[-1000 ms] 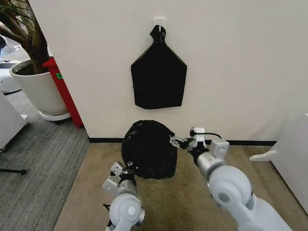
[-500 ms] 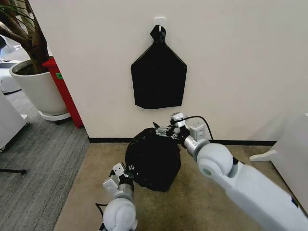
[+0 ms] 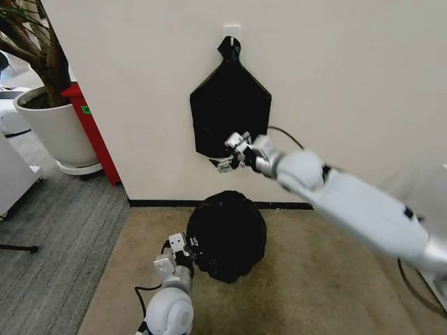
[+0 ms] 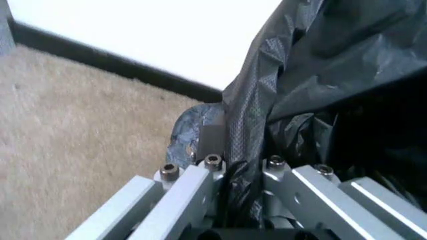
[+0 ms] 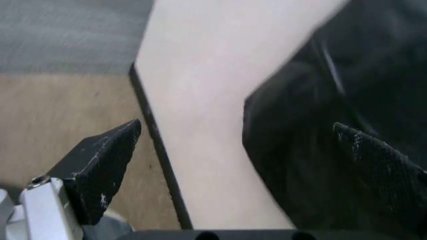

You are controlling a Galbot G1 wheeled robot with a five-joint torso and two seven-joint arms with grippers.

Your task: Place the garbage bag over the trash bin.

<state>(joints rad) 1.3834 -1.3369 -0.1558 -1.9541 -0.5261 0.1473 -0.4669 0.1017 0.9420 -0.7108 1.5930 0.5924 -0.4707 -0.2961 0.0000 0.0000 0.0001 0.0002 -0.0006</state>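
Observation:
The glossy black garbage bag (image 3: 227,234) sits as a rounded mound on the tan carpet by the wall. It covers the trash bin, which is hidden under it. My left gripper (image 3: 187,249) is at the mound's lower left edge, shut on a fold of the bag film (image 4: 320,75), which runs between its fingers (image 4: 200,172). My right gripper (image 3: 227,157) hangs high above the mound, open and holding nothing, just in front of the lower edge of the flat black sheaf (image 3: 230,112) on the wall. Its two dark fingertips (image 5: 110,152) stand wide apart.
A large white planter (image 3: 56,125) with a tree stands at the far left beside a red panel (image 3: 94,136). A black baseboard (image 3: 150,203) runs along the wall. White furniture (image 3: 427,230) is at the right edge. Grey carpet lies to the left.
My right gripper has moved from the bag's top over to the hanging sheaf. The bag has settled into a lower, rounder mound. The left gripper keeps its hold.

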